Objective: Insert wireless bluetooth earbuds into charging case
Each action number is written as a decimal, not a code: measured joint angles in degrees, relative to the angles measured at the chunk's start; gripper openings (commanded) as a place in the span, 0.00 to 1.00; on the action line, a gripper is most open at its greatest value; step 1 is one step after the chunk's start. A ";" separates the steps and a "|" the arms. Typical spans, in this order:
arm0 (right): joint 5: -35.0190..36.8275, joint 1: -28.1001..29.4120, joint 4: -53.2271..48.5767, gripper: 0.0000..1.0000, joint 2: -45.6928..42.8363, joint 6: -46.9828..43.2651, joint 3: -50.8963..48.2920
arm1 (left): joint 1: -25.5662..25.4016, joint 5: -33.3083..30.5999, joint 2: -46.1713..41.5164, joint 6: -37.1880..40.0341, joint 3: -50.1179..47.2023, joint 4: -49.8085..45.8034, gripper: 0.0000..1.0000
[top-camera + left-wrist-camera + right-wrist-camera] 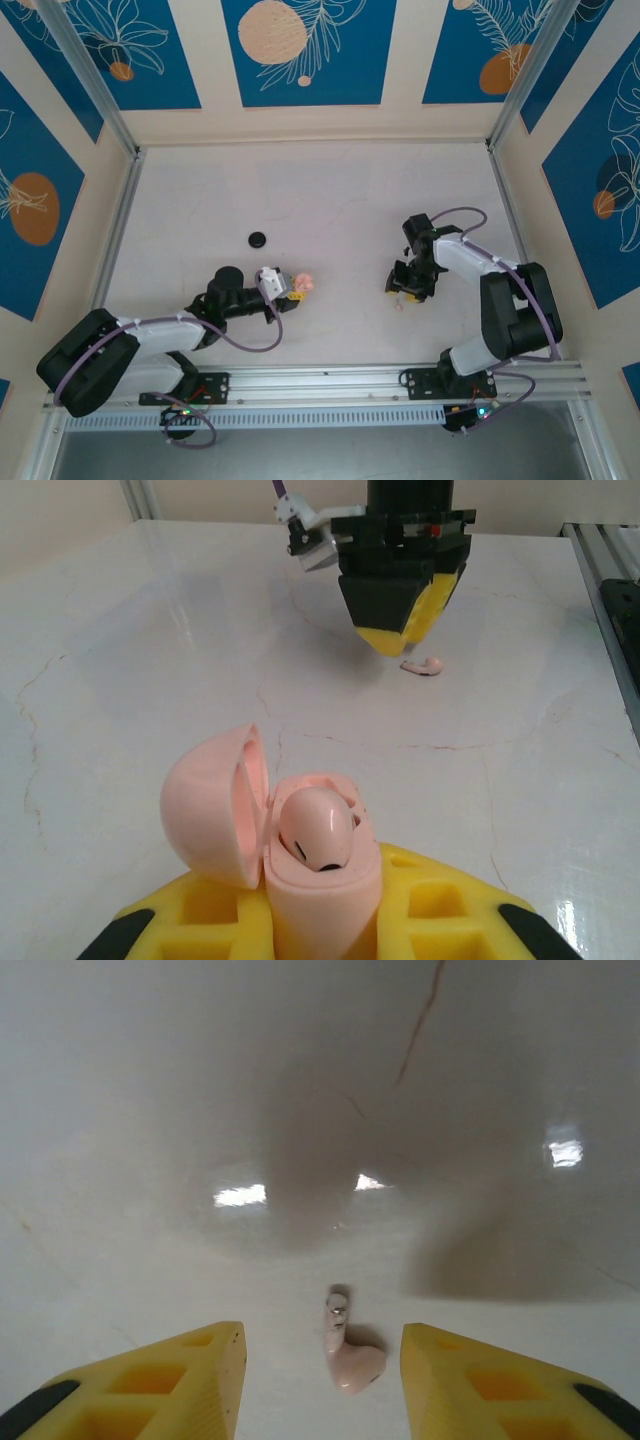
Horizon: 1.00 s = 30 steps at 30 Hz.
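My left gripper [287, 290] [320, 925] is shut on the pale pink charging case [325, 890] [303, 283]. The case lid [210, 810] stands open to the left, and one pink earbud [315, 825] sits in a slot. A second pink earbud [350, 1355] [422, 666] lies loose on the table. My right gripper [322, 1350] [405, 288] [400, 640] hangs just over it, open. The bud lies between the yellow fingers [200, 1365] and touches neither one.
A small black round disc [258, 239] lies on the white marbled table [330, 200], behind the left gripper. Aluminium rails [120, 230] and patterned walls close in the table on the left, right and back.
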 measured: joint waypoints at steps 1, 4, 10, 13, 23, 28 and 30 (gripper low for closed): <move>0.00 0.15 0.02 0.45 0.44 0.09 0.00 | 0.00 0.00 0.00 0.00 0.00 -0.02 0.14; -0.24 1.03 0.02 0.45 1.70 0.39 0.00 | 0.00 0.00 -0.07 0.00 0.00 -0.31 0.14; -2.73 3.17 0.07 0.43 2.40 1.20 0.00 | -0.02 -0.02 -1.27 0.00 0.00 -1.36 0.15; -4.28 4.46 0.15 0.42 2.47 1.77 0.00 | 0.00 -0.02 -1.73 0.00 0.00 -1.73 0.15; -7.87 8.00 -0.37 0.42 2.91 2.97 2.75 | 0.00 -0.07 -2.93 -0.02 0.00 -3.32 0.15; -5.07 8.02 -3.54 0.43 2.01 2.99 4.20 | 0.00 -0.35 -4.20 0.00 0.00 -3.98 0.15; -4.09 8.02 -4.92 0.43 1.22 3.02 3.87 | -0.02 -0.44 -4.46 0.00 0.00 -4.26 0.15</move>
